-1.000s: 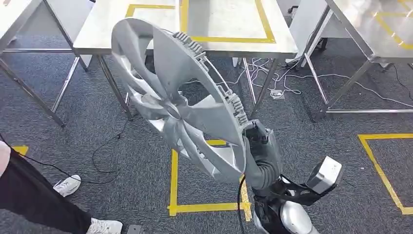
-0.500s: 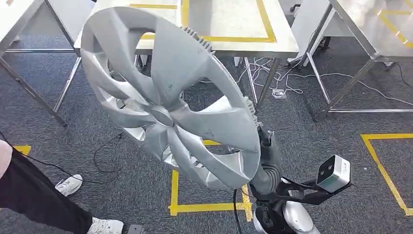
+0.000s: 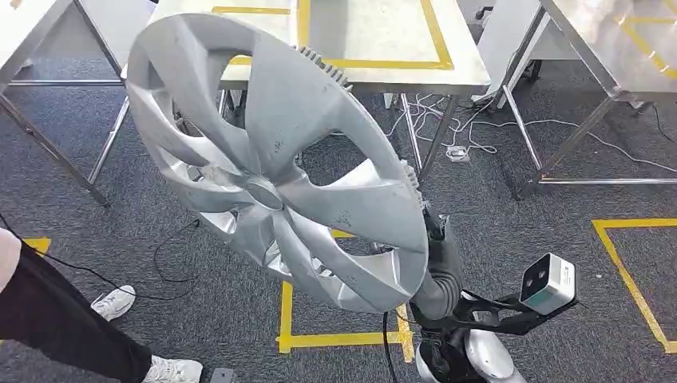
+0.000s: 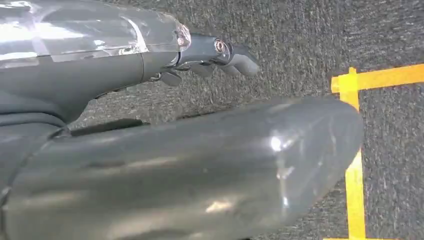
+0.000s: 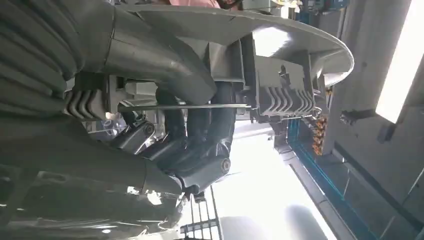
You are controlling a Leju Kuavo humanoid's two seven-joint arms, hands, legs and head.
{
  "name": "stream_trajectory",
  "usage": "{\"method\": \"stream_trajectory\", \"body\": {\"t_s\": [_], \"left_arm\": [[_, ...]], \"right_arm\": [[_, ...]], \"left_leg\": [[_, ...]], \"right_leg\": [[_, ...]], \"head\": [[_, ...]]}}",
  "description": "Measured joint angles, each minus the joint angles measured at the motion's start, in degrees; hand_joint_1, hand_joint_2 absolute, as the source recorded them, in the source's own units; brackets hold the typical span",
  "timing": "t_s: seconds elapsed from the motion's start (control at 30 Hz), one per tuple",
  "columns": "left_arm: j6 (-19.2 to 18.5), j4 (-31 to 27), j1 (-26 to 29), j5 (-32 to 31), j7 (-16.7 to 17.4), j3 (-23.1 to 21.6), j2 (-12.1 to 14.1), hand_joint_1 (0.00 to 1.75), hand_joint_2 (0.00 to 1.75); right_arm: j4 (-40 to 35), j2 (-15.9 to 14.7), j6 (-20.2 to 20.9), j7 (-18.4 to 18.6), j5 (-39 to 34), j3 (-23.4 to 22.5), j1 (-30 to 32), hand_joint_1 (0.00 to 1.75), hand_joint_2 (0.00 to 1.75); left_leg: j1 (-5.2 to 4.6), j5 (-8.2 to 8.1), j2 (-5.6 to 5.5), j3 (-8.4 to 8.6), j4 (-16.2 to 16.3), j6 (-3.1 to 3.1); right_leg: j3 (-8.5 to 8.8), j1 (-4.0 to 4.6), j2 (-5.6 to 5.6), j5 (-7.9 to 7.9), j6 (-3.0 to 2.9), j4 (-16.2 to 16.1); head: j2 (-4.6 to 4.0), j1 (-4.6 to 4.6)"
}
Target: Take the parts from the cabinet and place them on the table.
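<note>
A large silver hubcap (image 3: 275, 159) is held tilted above the carpet, in front of a steel table (image 3: 375, 48). Its rim is gripped by the raised right hand (image 5: 195, 135), fingers curled around it. The left hand (image 4: 210, 55) hangs over the floor, fingers curled on nothing.

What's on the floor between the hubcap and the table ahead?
Head view: past the hubcap, gripped by the right hand, the table stands on dark carpet with loose white cables and a power strip.
</note>
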Motion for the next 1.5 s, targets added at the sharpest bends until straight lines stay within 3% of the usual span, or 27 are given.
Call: {"method": "stream_trajectory", "body": {"t_s": [0.43,0.73,1.5], "left_arm": [[0.4,0.0,0.0,1.5,-0.3,0.0,-0.6,0.0,0.0],[0.0,0.0,0.0,1.3,0.1,0.0,-0.6,0.0,0.0],[-0.1,0.0,0.0,1.3,0.0,0.0,-0.6,0.0,0.0]], "right_arm": [[0.3,-0.1,2.7,0.1,-2.8,0.1,-0.9,1.75,1.75],[0.6,0.0,9.3,0.0,-9.0,0.2,-1.7,1.75,1.75],[1.1,0.0,11.2,0.0,-10.9,0.4,-1.9,1.75,1.75]], "left_leg": [[0.0,0.0,0.06,0.01,0.0,0.0],[0.0,0.0,0.13,0.0,0.0,0.0],[0.0,0.0,0.19,0.03,0.0,0.0]], "right_leg": [[0.0,0.01,0.0,0.0,0.0,0.0],[0.01,0.0,0.0,0.0,0.0,0.0],[0.02,0.0,0.01,0.0,0.0,0.0]], "head": [[0.0,-0.04],[0.0,0.0],[0.0,0.0]]}}
